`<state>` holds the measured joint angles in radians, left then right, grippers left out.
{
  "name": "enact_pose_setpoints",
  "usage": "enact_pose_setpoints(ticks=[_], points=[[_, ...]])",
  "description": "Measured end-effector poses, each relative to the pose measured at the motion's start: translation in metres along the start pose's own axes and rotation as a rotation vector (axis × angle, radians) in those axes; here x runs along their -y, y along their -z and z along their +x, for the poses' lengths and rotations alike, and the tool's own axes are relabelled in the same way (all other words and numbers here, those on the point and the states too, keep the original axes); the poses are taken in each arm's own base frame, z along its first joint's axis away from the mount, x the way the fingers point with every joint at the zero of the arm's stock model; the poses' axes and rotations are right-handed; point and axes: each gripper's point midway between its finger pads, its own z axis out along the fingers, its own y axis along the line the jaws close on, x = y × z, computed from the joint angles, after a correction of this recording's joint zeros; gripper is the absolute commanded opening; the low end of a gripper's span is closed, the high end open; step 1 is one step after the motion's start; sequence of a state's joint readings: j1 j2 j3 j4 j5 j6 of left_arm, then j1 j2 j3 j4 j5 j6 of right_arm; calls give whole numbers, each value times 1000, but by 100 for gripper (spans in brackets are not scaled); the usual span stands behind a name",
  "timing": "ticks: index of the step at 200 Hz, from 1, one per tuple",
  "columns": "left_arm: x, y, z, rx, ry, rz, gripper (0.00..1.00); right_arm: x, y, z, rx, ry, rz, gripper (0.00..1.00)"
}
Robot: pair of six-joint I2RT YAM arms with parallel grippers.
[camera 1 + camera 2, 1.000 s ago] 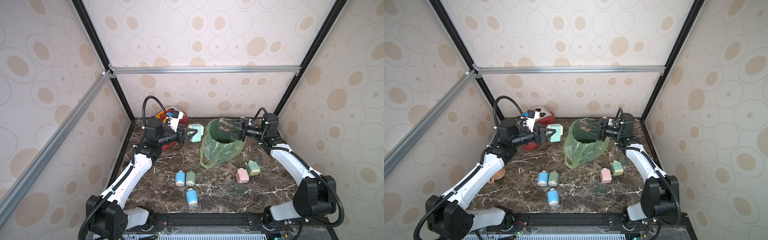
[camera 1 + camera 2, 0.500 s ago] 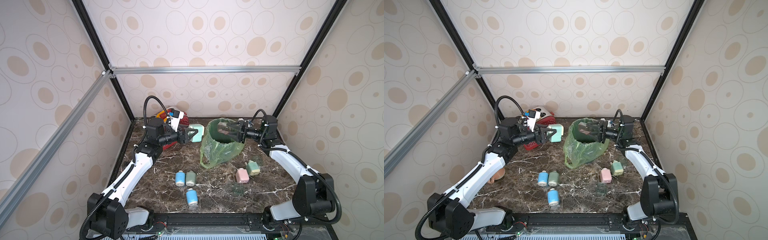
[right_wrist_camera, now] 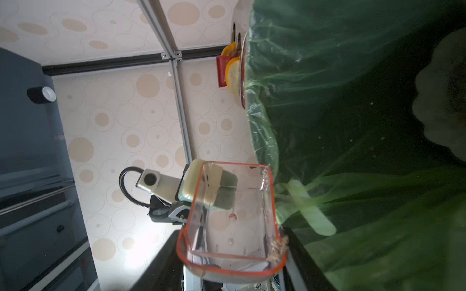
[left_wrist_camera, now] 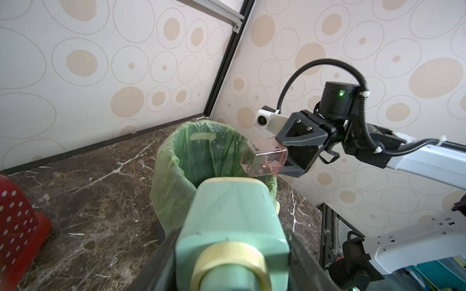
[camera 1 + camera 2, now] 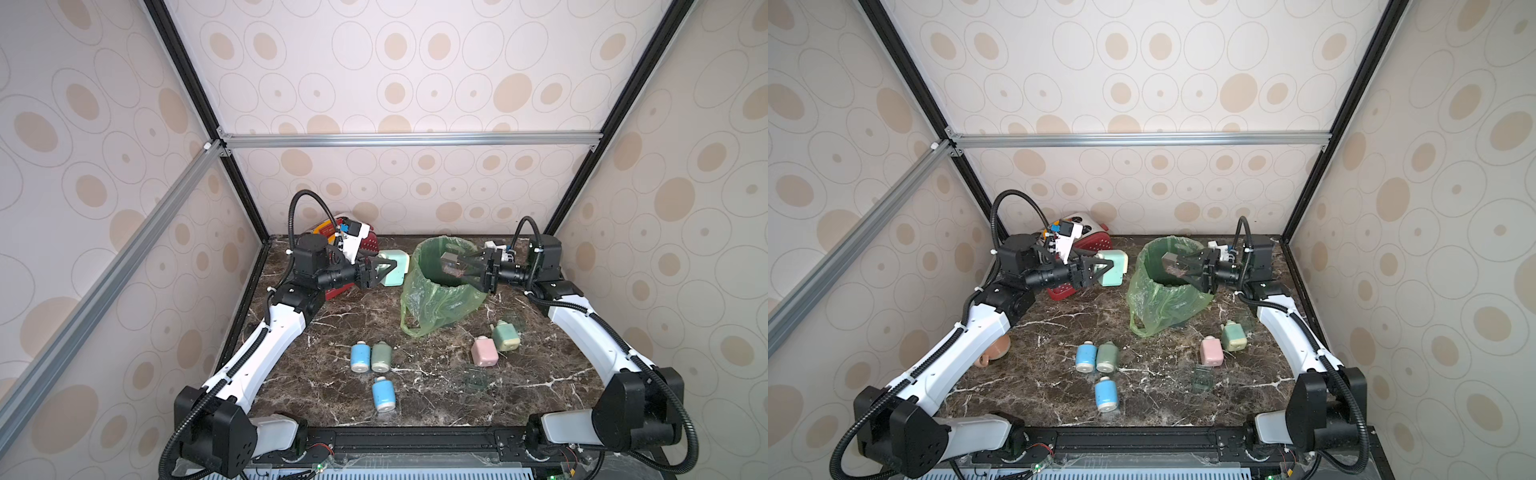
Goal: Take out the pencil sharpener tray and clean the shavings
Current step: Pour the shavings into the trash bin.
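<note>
My left gripper (image 5: pixel 386 270) (image 4: pixel 230 252) is shut on the mint-green pencil sharpener (image 5: pixel 395 268) (image 5: pixel 1113 268) (image 4: pixel 232 216), held off the table left of the bin. My right gripper (image 5: pixel 453 264) (image 3: pixel 230 252) is shut on the clear, red-rimmed tray (image 5: pixel 449 262) (image 5: pixel 1172 264) (image 4: pixel 264 161) (image 3: pixel 232 214), held tilted on its side over the mouth of the green-bagged bin (image 5: pixel 436 307) (image 5: pixel 1163 307) (image 4: pixel 176 176). A small clump of shavings (image 3: pixel 278 245) clings to the tray's rim by one finger. The rest of the tray looks almost bare.
Several small sharpeners lie on the marble: blue (image 5: pixel 360 356), dark green (image 5: pixel 381 356), blue (image 5: pixel 383 395), pink (image 5: pixel 484 351), light green (image 5: pixel 505 336). Another clear tray (image 5: pixel 476 380) lies in front of them. A red dotted basket (image 5: pixel 365 243) stands at the back left, and a brown cup (image 5: pixel 994 351) lies under my left arm.
My right gripper has shifted slightly right and lower with the tray over the bin mouth. The left arm and the sharpener have hardly moved.
</note>
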<state>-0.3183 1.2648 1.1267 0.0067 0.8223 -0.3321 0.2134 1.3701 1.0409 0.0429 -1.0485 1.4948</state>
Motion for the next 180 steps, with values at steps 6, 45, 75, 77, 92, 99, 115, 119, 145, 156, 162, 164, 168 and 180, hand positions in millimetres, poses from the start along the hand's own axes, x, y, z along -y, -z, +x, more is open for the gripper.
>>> enact_pose_setpoints(ticks=[6, 45, 75, 77, 92, 99, 115, 119, 145, 156, 162, 164, 168, 180], points=[[4, 2, -1, 3, -9, 1, 0, 1, -2, 1, -3, 23, -13, 0], [46, 24, -23, 77, -93, 28, 0, -13, -23, 11, -32, 35, -46, 0], [55, 30, -33, 118, -126, 27, 0, -48, -22, 11, -22, 78, -44, 0], [55, 30, -33, 120, -128, 27, 0, -50, -22, 11, -21, 82, -46, 0], [51, 27, -32, 134, -131, 24, 0, -57, -18, 11, -17, 104, -61, 0], [48, 24, -29, 131, -126, 25, 0, -51, -18, 11, -21, 93, -61, 0], [40, 11, -20, 115, -103, 31, 0, -19, -23, 9, -29, 15, -45, 0], [38, 7, -17, 108, -95, 32, 0, -10, -24, 8, -32, -16, -35, 0], [30, -11, 2, 63, -59, 41, 0, -16, -25, 6, -36, -14, -47, 0], [30, -12, 5, 56, -52, 41, 0, -25, -24, 5, -30, -6, -42, 0], [30, -12, 6, 55, -52, 43, 0, -32, -23, 4, -24, 10, -43, 0], [31, -12, 5, 56, -54, 43, 0, -34, -22, 4, -22, 16, -45, 0], [31, -12, 5, 59, -56, 44, 0, -39, -21, 4, -16, 29, -49, 0], [33, -9, 3, 67, -62, 42, 0, -51, -17, 5, 2, 57, -65, 0]])
